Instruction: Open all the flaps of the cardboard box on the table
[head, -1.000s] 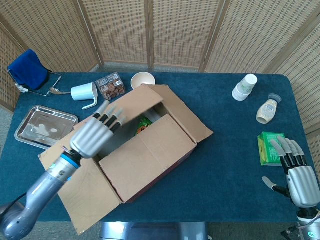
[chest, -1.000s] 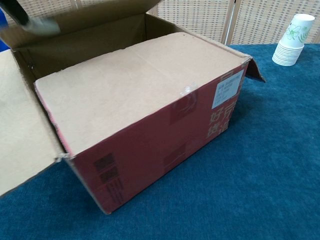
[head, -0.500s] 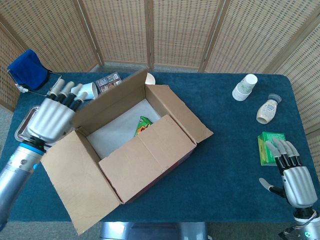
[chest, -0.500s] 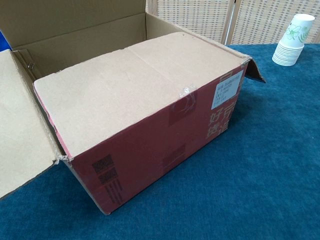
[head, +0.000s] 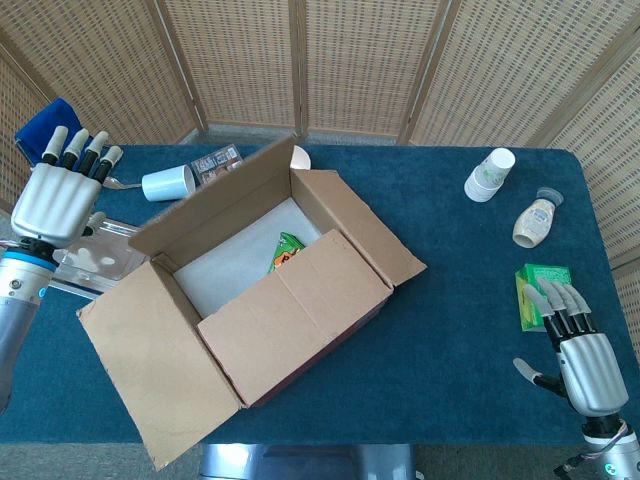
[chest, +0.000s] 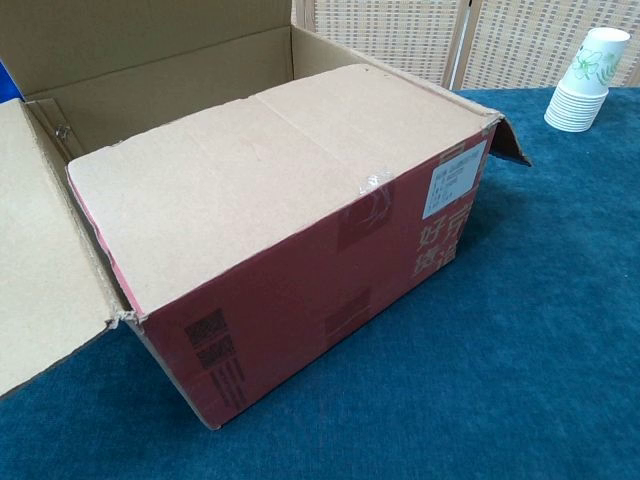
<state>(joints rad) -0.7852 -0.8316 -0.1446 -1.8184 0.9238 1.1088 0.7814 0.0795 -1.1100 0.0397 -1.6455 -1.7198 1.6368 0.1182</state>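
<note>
A: Hands first, quick. Left hand (head: 60, 200) is up off to the far-left of the box (head: 285, 290), fingers straight and a bit apart, holding nothing, not touching cardboard. Right hand (head: 578, 355) is held up, well right of the box, fingers loosely apart, also empty. Chest view shows neither.

B: And the box itself?

A: Mid bench (head: 470, 330), turned at an angle. Brown cardboard, red printed sides w/ a white label (chest: 455, 178) on the near-right wall. Left flap (head: 150, 355) lies folded right out, far flap (head: 215, 195) stands up leaning back, right flap (head: 365, 225) is splayed outward. Near flap (head: 295, 320) lies flat across the opening, covering approx. half. Something green (head: 288, 250) inside on a white liner, can't say what.

B: So one flap left. How'd it handle?

A: My guess: light, stiff board, hinges on its crease w/ little force. Box looks near-empty, so it may slide or tip if the flap is yanked. Best hold is the free long edge of the near flap, over the opening: hook fingertips under, swing it toward the robot. Bit of torn tape (chest: 372, 182) at the front edge, prob. no resistance. Surface is matte, not slippery, but edge is thin, so easy to miss.
</note>
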